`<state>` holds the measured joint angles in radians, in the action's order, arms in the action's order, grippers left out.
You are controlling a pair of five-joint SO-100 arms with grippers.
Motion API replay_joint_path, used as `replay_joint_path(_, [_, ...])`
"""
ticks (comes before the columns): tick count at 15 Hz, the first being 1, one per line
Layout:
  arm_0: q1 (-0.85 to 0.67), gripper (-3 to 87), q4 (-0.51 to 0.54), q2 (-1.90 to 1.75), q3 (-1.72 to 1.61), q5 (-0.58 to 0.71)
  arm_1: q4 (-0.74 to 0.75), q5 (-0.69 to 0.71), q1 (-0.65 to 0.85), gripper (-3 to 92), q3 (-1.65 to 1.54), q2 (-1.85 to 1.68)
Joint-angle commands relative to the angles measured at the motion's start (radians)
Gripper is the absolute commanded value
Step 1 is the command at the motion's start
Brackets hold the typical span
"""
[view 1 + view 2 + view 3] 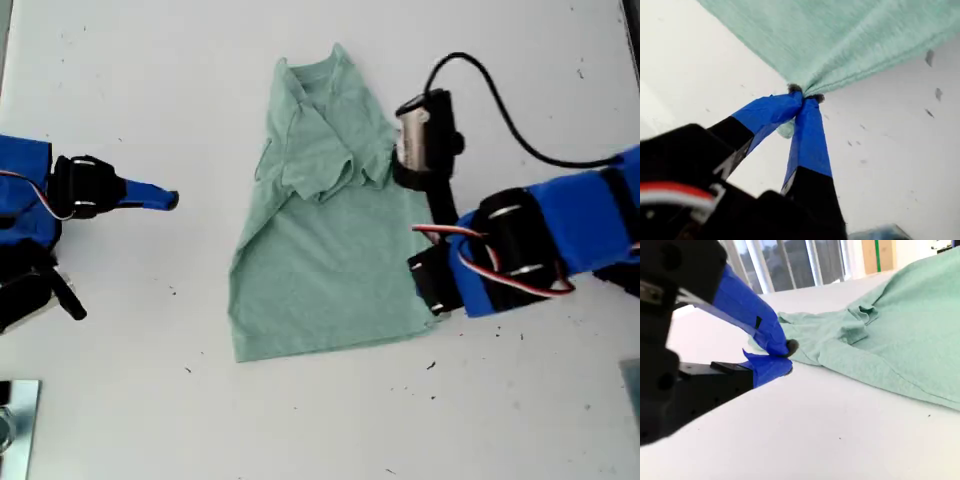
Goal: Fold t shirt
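A pale green t shirt is seen lying on a white bench, near the middle of the exterior view, collar toward that view's top and hem toward its bottom. Both sleeves have been turned in over the chest, so the body reads as a narrow strip, widening toward the hem.

My first gripper is shown with its blue-taped fingers clamped together on a pinch of the cloth's edge, the fabric fanning away from the tips in gathered folds. In the exterior view this arm reaches in from the right, over the shirt's right edge.

My second gripper is held low over bare bench, just beside a shirt edge but apart from it; its fingers appear together and nothing is held. In the exterior view it sits well to the left.

The shirt can be judged light, soft and limp: it will sag and bunch from any single pinch. A firmer fold would likely be had by taking hold at two corners of the hem or shoulders, so the edge is kept taut.
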<state>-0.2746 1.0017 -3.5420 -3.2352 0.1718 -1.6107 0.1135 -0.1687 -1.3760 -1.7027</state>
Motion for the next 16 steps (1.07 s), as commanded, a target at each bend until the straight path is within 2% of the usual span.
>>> replay_joint_path(1, [0.009, -0.2, 0.000, -0.008, -0.012, 0.009, 0.061, 0.083, 0.028, -1.2, 0.253, 0.179])
replay_joint_path(3, [0.002, -0.2, 0.002, -0.011, -0.012, 0.014, 0.238, 0.118, 0.035, -1.3, 0.201, 0.307])
replay_joint_path(4, [-0.002, -0.2, 0.002, -0.012, -0.012, 0.020, 0.298, 0.133, 0.031, 2.5, 0.216, 0.376])
replay_joint_path(5, [0.005, -0.2, 0.002, -0.014, -0.012, 0.020, 0.290, 0.147, 0.025, 24.7, 0.253, 0.393])
replay_joint_path(6, [0.017, -0.2, 0.002, -0.014, -0.012, 0.018, 0.193, 0.158, 0.014, 27.7, 0.327, 0.360])
replay_joint_path(8, [0.012, -0.2, 0.002, -0.014, -0.012, 0.020, 0.052, 0.173, -0.005, 25.9, 0.397, 0.213])
replay_joint_path(11, [0.009, -0.2, 0.003, -0.015, -0.012, 0.018, -0.029, 0.202, 0.023, 25.8, 0.293, -0.110])
replay_joint_path(12, [0.002, -0.2, 0.003, -0.015, -0.012, 0.020, -0.057, 0.227, 0.052, 27.0, 0.158, -0.206])
replay_joint_path(13, [0.000, -0.2, 0.003, -0.017, -0.012, 0.020, -0.057, 0.233, 0.109, 29.2, -0.129, -0.339])
replay_joint_path(14, [0.000, -0.2, 0.003, -0.017, -0.012, 0.020, 0.095, 0.285, 0.183, 25.5, -0.506, -0.502])
replay_joint_path(15, [0.002, -0.2, 0.003, -0.017, -0.012, 0.020, 0.298, 0.302, 0.261, 10.6, -0.859, -0.663])
replay_joint_path(16, [0.002, -0.2, 0.003, -0.017, -0.012, 0.020, 0.454, 0.321, 0.314, 1.9, -1.144, -0.821])
